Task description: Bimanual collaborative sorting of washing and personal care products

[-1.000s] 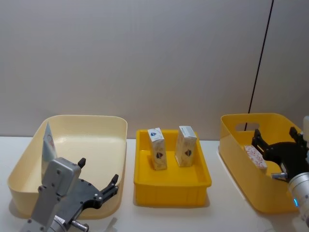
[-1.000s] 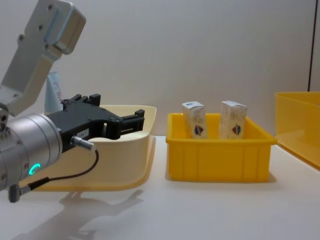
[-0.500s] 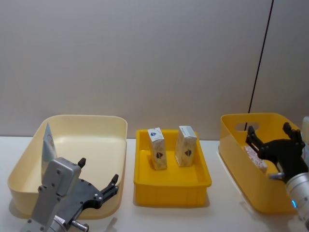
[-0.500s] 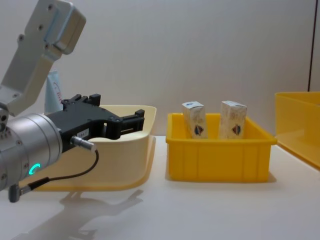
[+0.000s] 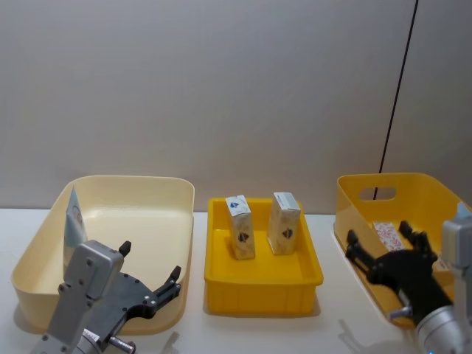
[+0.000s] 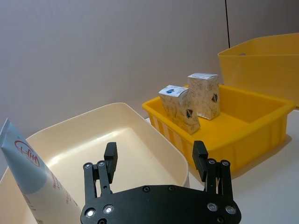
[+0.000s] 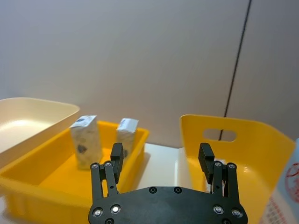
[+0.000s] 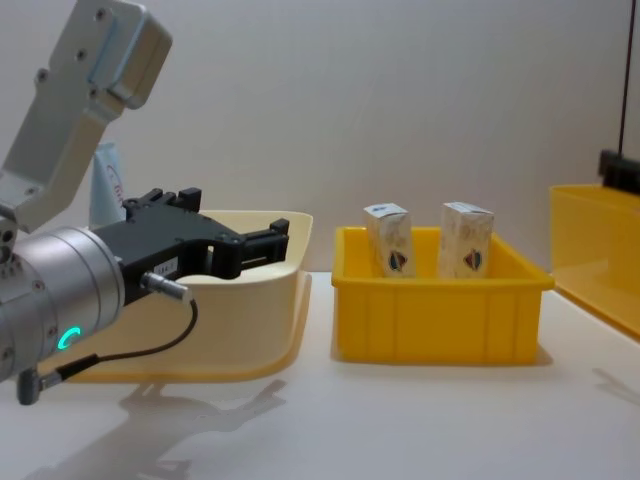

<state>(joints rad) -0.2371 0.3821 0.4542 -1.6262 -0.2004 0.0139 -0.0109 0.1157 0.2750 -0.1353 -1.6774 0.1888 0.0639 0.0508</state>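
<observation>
While both the left gripper (image 6: 156, 157) and right gripper (image 7: 162, 160) hang empty with fingers apart, looks partly sorted: squeeze tube (image 5: 72, 218) in cream bin (image 5: 158, 193), orange-patterned carton (image 5: 387, 237) in right yellow bin (image 5: 383, 182), two logo cartons (image 5: 240, 226) awaiting transfer in middle yellow tray (image 5: 262, 284).

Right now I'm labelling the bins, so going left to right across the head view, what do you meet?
Squeeze tube leaning in the cream bin → left tool, open, at that bin's near edge → two white cartons in the shallow yellow tray → deep yellow bin → right tool, open.
</observation>
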